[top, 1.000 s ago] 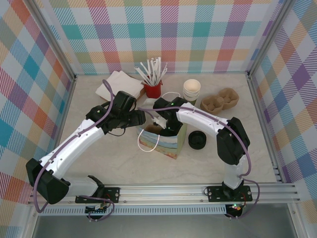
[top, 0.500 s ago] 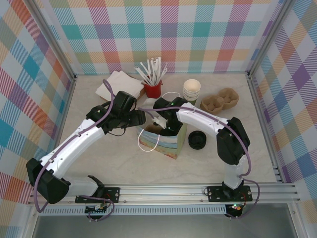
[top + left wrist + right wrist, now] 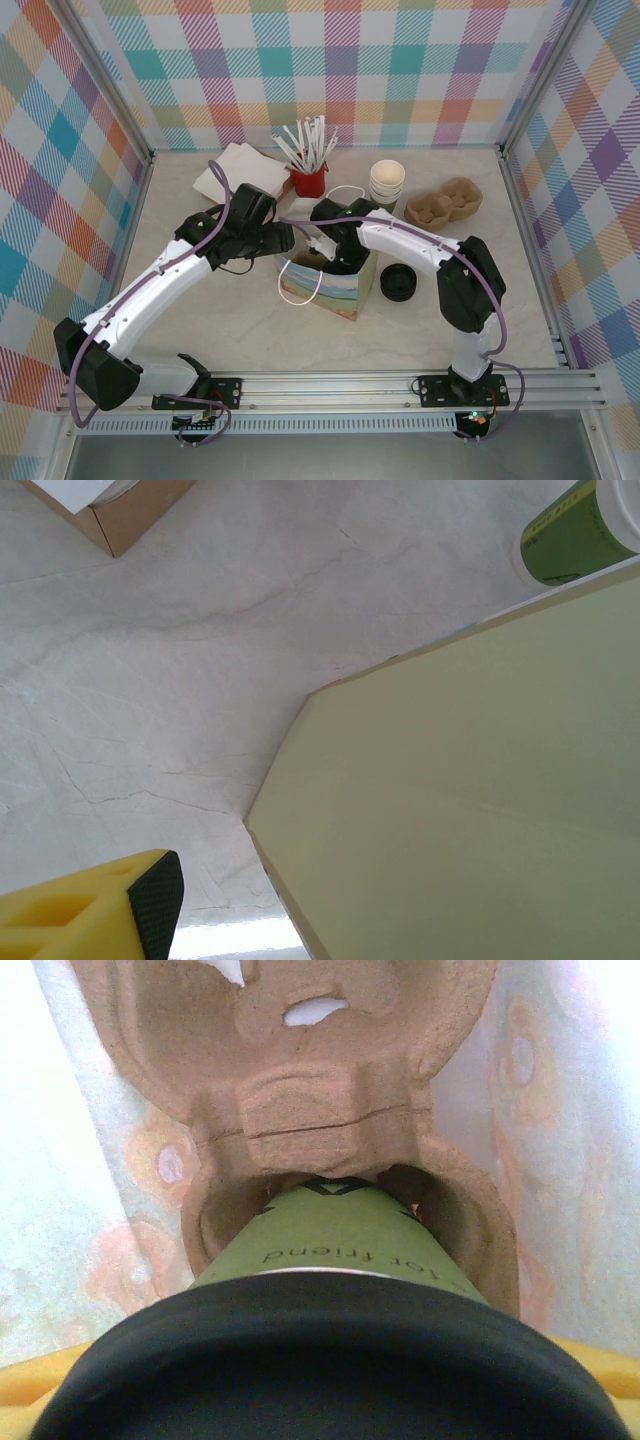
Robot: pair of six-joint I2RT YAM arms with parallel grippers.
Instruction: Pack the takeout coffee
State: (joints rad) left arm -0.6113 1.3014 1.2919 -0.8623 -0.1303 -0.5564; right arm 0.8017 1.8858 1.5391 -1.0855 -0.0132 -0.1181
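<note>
We see the takeout coffee (image 3: 340, 1235), green-walled under its black lid (image 3: 320, 1360), inside the paper bag (image 3: 335, 295) at the middle of the table. The right gripper (image 3: 335, 255) reaches down into the bag's mouth. Its yellow fingers (image 3: 610, 1370) are set wide and press on either side of the cup just below the lid.

The cup's long axis runs straight away from those fingers, down the bag. Its base points into one round pocket of the pulp cup carrier (image 3: 330, 1110) on the bag's floor, and we judge it seated or nearly so.

The left gripper (image 3: 283, 240) stands at the bag's left edge with its fingers spread. The one finger (image 3: 80, 915) we see is clear of the bag wall.
</note>
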